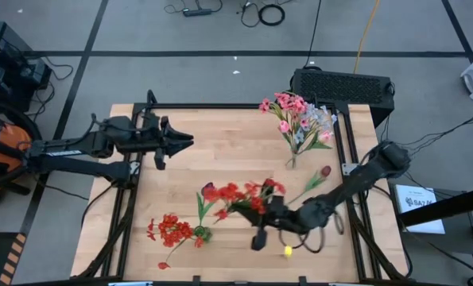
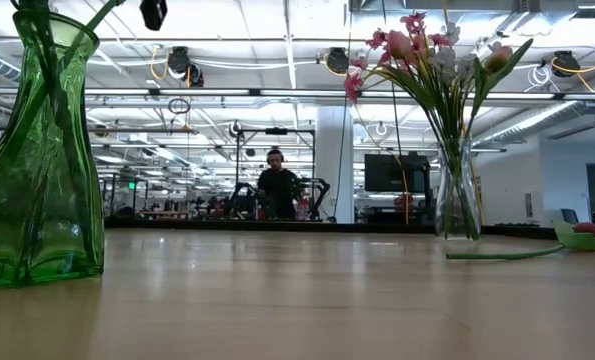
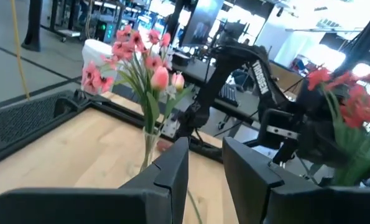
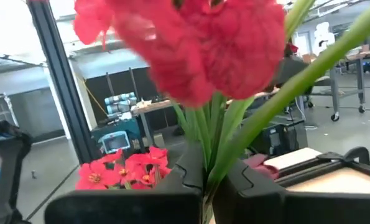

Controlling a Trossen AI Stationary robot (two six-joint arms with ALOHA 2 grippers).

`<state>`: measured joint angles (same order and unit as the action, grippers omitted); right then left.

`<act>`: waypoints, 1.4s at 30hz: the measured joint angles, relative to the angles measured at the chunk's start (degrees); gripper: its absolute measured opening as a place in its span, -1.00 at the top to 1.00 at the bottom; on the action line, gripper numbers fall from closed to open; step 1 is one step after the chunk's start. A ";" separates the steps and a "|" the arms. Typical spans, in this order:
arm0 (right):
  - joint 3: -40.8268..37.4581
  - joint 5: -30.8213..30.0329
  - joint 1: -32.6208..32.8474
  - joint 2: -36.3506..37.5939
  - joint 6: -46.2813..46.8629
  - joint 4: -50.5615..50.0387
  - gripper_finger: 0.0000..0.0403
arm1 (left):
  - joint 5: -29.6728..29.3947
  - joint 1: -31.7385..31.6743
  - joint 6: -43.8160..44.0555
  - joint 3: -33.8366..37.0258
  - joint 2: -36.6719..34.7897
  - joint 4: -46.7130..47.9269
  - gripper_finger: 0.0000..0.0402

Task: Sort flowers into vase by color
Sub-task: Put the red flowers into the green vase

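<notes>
High view: the right gripper (image 1: 261,208) is clamped on a red spray (image 1: 234,194), its fingertips hidden under blossoms. The left gripper (image 1: 187,141) hangs empty, jaws apart, well away from it. Right wrist view: green stems pinched between the fingers (image 4: 188,171); blooms blurred and cut off.

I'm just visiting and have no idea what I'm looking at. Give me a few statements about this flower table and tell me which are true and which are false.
1. The right gripper is shut on a red flower stem. True.
2. The left gripper holds a pink flower. False: it is open and holds nothing.
3. The clear vase holds pink and pale flowers. True.
4. The green vase stands toppled on its side. False: it stands upright.
5. A dark tulip bud lies on the table near the clear vase. True.
</notes>
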<state>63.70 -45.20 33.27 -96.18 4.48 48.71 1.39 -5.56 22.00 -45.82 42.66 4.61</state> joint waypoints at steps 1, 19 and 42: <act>1.39 0.27 -0.35 -1.59 0.24 -0.05 1.00 | 0.04 0.06 0.08 0.00 -0.01 0.58 0.48; 20.27 6.01 -3.61 -11.83 5.80 -20.61 1.00 | 3.32 0.06 2.73 0.04 -0.05 5.56 0.48; 20.25 12.19 -6.95 -18.14 9.25 -22.57 1.00 | 5.24 0.04 2.92 0.04 -0.05 9.41 0.48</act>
<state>83.94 -33.01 26.32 -114.32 13.73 26.14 6.63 -5.52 24.93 -45.78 42.61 14.02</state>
